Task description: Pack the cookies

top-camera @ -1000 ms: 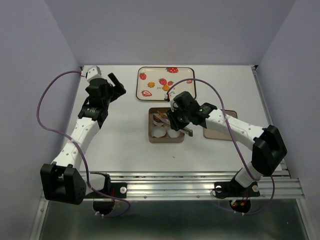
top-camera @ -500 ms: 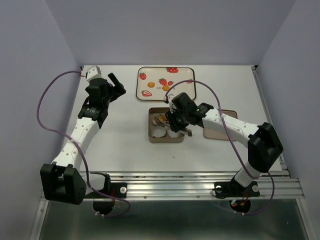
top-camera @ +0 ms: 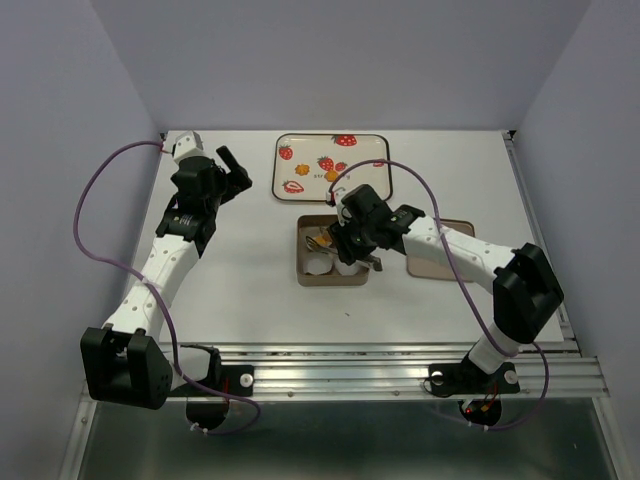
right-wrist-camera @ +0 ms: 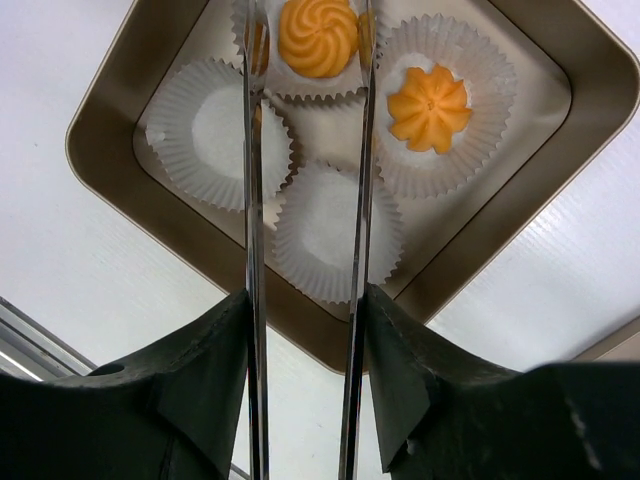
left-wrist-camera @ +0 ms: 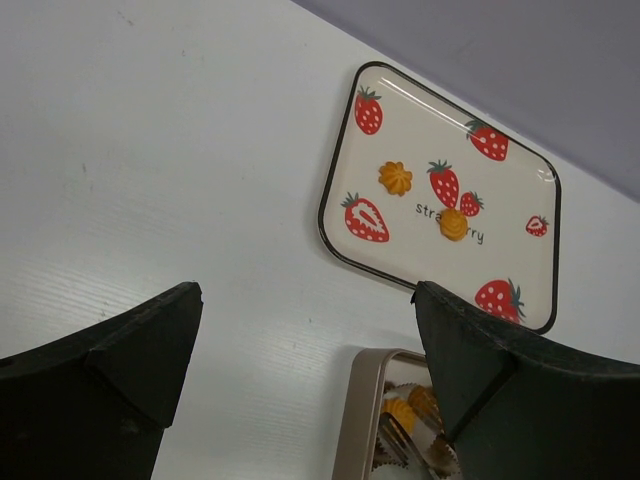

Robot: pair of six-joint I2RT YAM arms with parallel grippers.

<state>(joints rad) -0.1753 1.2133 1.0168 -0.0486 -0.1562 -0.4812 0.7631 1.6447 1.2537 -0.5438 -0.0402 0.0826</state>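
Observation:
Two orange cookies (left-wrist-camera: 395, 178) (left-wrist-camera: 453, 224) lie on the strawberry-printed plate (top-camera: 282, 165). Two more sit in white paper cups inside the brown tin (right-wrist-camera: 100, 150): one cookie (right-wrist-camera: 318, 37) between the tips of the metal tongs (right-wrist-camera: 250, 200), another (right-wrist-camera: 429, 104) beside it. My right gripper (right-wrist-camera: 303, 300) hangs over the tin, part open, holding the tongs, whose blades stand apart and do not squeeze the cookie. Two paper cups (right-wrist-camera: 220, 133) (right-wrist-camera: 338, 232) are empty. My left gripper (left-wrist-camera: 305, 295) hovers open over the table's back left, holding nothing.
A brown lid (top-camera: 462, 228) lies right of the tin, partly under my right arm. The plate sits just behind the tin at the table's back. Purple cables loop off both arms. Walls close the table on three sides.
My right gripper has sunk slightly over the tin and its fingers have eased apart, letting the tongs spread around the cookie. The left arm has not moved.

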